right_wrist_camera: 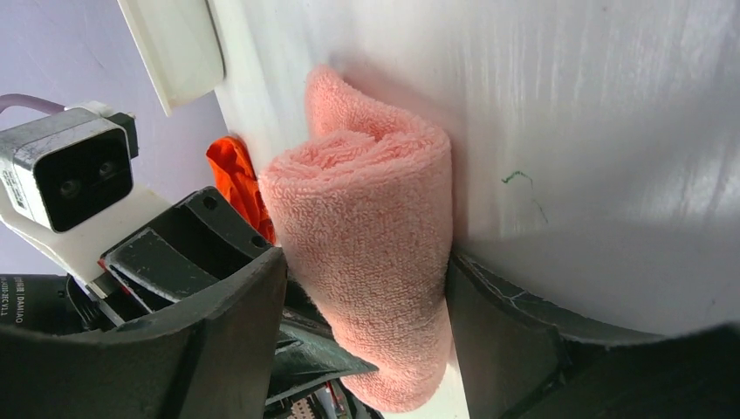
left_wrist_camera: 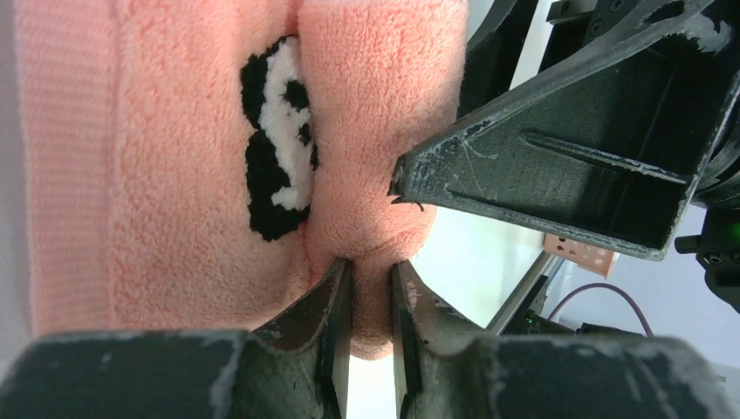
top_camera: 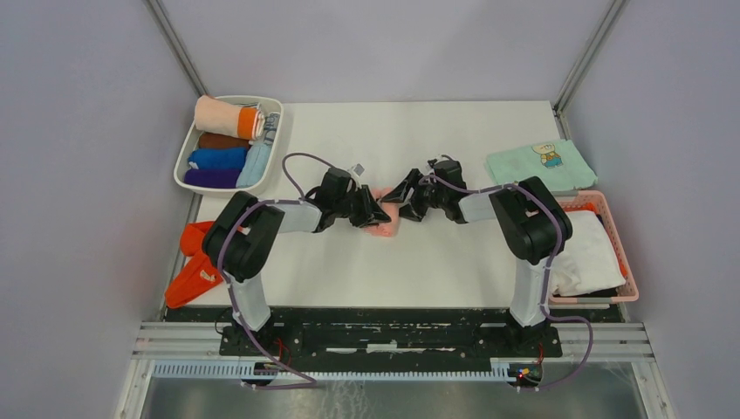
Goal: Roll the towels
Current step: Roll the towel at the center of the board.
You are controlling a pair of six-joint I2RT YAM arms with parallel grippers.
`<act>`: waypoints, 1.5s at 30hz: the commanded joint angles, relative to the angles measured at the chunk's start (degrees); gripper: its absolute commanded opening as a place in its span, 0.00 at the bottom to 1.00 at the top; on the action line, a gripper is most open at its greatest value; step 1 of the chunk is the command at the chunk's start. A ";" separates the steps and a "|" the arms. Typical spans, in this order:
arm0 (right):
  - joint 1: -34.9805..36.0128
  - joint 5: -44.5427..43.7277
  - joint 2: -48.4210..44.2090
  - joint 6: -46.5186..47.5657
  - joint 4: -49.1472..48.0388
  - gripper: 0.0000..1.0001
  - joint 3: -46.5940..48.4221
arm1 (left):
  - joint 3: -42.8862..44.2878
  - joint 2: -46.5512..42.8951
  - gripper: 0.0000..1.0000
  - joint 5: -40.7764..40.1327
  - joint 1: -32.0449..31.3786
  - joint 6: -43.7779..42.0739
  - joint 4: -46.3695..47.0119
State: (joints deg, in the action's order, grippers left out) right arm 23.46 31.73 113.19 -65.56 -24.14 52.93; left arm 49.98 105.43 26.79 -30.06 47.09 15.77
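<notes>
Both crowd pink towel (top_camera: 384, 225) (panda (left_wrist_camera: 279, 148) half-buried): left hand (left_wrist_camera: 370, 292) pinching, right hand (right_wrist_camera: 365, 260) spread astride.

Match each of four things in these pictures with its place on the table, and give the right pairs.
Things:
1 pink panda towel
2 mint-green bear cloth
3 white tray of rolled towels
4 red-orange towels

Places:
A far left corner of the table
B centre
C near left edge
D far right, behind the pink basket

Pairs: 1-B, 2-D, 3-A, 4-C
</notes>
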 commanded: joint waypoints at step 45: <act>8.30 -29.47 -3.53 6.77 56.85 0.29 17.96 | 14.01 -0.16 0.65 -81.63 -38.65 -30.19 -18.73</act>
State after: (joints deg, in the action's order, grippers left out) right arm 31.35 5.06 109.71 -59.09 26.00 71.57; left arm 61.78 101.91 -49.47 -68.58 23.33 -7.55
